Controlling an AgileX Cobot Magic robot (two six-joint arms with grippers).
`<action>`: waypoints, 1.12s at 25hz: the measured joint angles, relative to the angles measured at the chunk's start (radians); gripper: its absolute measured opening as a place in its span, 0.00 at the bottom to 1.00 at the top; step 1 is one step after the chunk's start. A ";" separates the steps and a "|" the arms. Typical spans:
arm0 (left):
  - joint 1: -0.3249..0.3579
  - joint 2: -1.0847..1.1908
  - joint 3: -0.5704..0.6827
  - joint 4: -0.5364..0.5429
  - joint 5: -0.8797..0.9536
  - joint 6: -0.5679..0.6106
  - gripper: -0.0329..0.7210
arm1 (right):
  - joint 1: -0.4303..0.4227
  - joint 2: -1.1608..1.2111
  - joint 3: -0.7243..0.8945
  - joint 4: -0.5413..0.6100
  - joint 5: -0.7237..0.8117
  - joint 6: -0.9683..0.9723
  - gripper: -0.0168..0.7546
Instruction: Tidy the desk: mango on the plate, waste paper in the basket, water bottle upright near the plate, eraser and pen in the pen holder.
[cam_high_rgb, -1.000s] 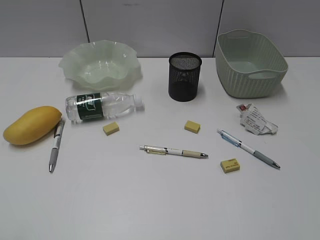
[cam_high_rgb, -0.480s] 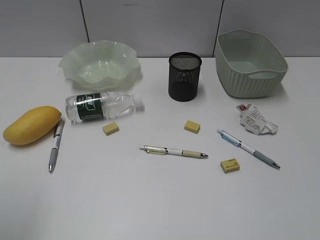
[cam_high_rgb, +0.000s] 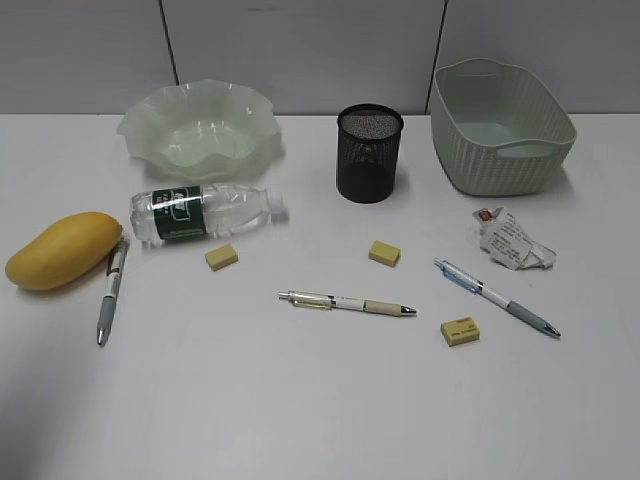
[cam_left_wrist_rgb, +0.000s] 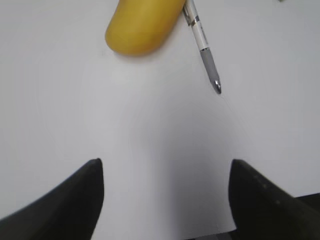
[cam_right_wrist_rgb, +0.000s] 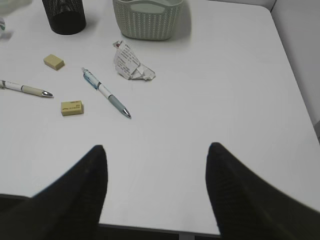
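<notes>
A yellow mango (cam_high_rgb: 62, 250) lies at the left edge of the white desk, with a grey-grip pen (cam_high_rgb: 111, 290) beside it. A water bottle (cam_high_rgb: 205, 212) lies on its side in front of the pale green wavy plate (cam_high_rgb: 200, 125). Three yellow erasers (cam_high_rgb: 222, 257) (cam_high_rgb: 384, 253) (cam_high_rgb: 459, 331), two more pens (cam_high_rgb: 346, 302) (cam_high_rgb: 497, 297) and crumpled waste paper (cam_high_rgb: 513, 240) lie around. The black mesh pen holder (cam_high_rgb: 369, 152) and green basket (cam_high_rgb: 500, 125) stand at the back. My left gripper (cam_left_wrist_rgb: 165, 165) is open, short of the mango (cam_left_wrist_rgb: 140, 25). My right gripper (cam_right_wrist_rgb: 156, 150) is open, short of the blue pen (cam_right_wrist_rgb: 106, 93).
Neither arm shows in the exterior view. The right wrist view shows the desk's right edge and front edge (cam_right_wrist_rgb: 200, 227), with a grey wall beyond. A grey panel wall (cam_high_rgb: 300, 50) runs behind the desk.
Nothing on the desk has moved.
</notes>
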 joint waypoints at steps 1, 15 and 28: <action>0.000 0.031 -0.019 0.013 0.000 0.005 0.83 | 0.000 0.000 0.000 0.000 0.000 0.000 0.66; 0.000 0.382 -0.209 0.068 -0.078 0.178 0.83 | 0.000 0.000 0.000 0.000 0.000 0.000 0.66; -0.013 0.634 -0.294 0.059 -0.161 0.230 0.94 | 0.000 0.000 0.000 0.000 0.000 0.000 0.66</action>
